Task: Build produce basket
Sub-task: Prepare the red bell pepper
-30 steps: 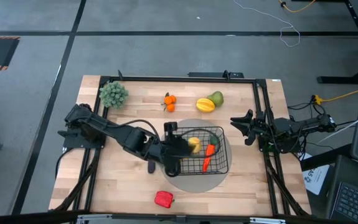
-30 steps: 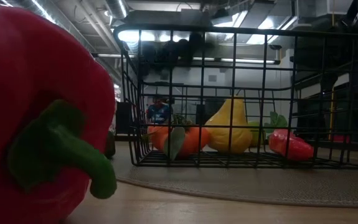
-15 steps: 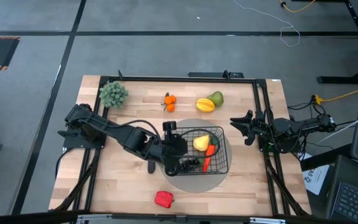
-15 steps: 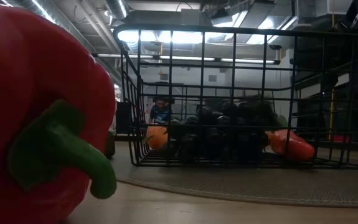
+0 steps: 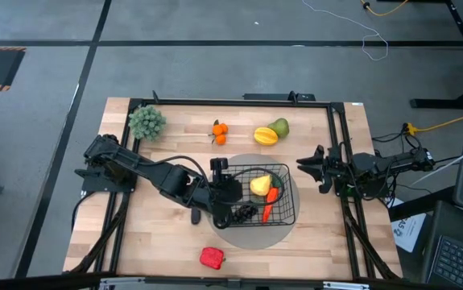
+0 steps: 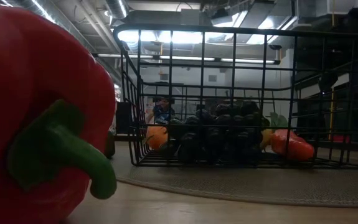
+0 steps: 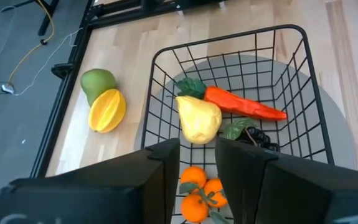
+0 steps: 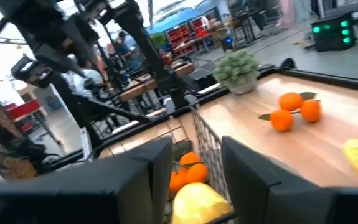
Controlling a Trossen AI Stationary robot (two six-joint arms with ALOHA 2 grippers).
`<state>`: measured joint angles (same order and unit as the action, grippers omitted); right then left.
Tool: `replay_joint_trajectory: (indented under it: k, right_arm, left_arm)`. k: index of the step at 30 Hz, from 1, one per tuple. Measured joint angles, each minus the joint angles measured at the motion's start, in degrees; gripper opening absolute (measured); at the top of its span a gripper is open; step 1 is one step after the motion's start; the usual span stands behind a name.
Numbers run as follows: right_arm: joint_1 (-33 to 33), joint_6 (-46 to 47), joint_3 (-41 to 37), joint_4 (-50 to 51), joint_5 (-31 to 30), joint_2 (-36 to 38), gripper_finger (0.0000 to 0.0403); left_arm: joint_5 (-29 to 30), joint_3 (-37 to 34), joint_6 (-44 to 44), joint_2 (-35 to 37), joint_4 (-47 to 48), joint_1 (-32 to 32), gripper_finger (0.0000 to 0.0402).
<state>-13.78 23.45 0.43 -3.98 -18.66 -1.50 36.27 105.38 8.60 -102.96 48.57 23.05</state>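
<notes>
The left gripper (image 5: 229, 192) is hovering over the left end of the basket (image 5: 289, 171), fingers (image 7: 160, 174) parted with a narrow gap and holding nothing. Directly below and just ahead of it, inside the basket, an orange cluster (image 7: 198, 198) is lying nearest, with the dark grapes (image 5: 247, 213) beside it. Slightly farther in, the yellow pear (image 5: 259, 186) is resting against the orange carrot (image 5: 270, 203). The basket is sitting on the grey disc (image 5: 255, 236). Beyond the basket's far side, a yellow fruit (image 5: 265, 136) is touching a green fruit (image 5: 279, 126) on the table (image 5: 167, 234), and a second orange cluster (image 5: 219, 131) is lying to their left. The red pepper (image 5: 212, 258) is lying near the table's front edge. The right gripper (image 5: 310, 167) is waiting at the table's right edge, fingers slightly apart.
</notes>
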Motion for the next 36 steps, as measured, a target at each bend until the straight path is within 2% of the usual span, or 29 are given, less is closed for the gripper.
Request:
replay_joint_trajectory:
  k: [5, 11, 14, 19, 22, 28, 32, 36]
  right_arm:
    - [0.0, -4.23, 0.0, 0.61, 5.6, 0.0, 0.0131]
    - [0.0, -5.32, 0.0, 0.73, 6.32, 0.0, 0.0131]
    - [0.0, -6.24, 0.0, 0.73, 6.36, 0.0, 0.0131]
    - [0.0, -6.4, 0.0, 0.73, 6.34, 0.0, 0.0131]
    - [0.0, -6.41, 0.0, 0.72, 6.34, 0.0, 0.0131]
    - [0.0, -7.34, 0.0, 0.71, 6.34, 0.0, 0.0131]
    - [0.0, -5.65, 0.0, 0.69, 6.55, -0.02, 0.0131]
    - [0.0, -4.25, 0.0, 0.72, 6.81, -0.36, 0.0131]
  left_arm:
    - [0.18, 0.0, 0.0, 0.0, -0.1, -0.27, 0.0089]
    - [-1.53, 0.0, 0.0, 0.0, 0.52, -0.29, 0.009]
    - [-9.68, 0.0, 0.29, 0.02, 3.7, -0.05, 0.0091]
    - [-31.59, -0.13, 5.18, -0.12, 5.79, 0.52, 0.0086]
    - [-37.8, -1.27, 7.68, -0.85, 2.76, 1.53, 0.0085]
    - [-39.33, -4.9, 13.1, -2.05, 1.58, 4.51, 0.0085]
    - [-39.95, -8.9, 18.52, -3.02, -2.33, 6.41, 0.0085]
    - [-40.47, -13.12, 22.25, -3.98, -10.44, 8.57, 0.0085]
